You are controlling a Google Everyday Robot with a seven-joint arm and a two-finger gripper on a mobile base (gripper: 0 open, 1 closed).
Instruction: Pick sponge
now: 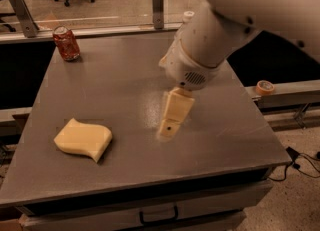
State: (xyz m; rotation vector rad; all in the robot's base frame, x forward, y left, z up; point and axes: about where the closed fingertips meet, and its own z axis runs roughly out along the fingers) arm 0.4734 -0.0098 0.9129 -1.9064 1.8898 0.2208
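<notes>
The sponge, a pale yellow foam slab with wavy edges, lies flat on the grey table near its front left. My gripper, with pale yellow blocky fingers, hangs from the big white arm over the middle of the table, to the right of the sponge and well apart from it. It holds nothing.
A red soda can stands at the table's back left corner. A water bottle's white cap shows behind the arm at the back. A roll of tape lies on a ledge to the right. A drawer handle sits below the front edge.
</notes>
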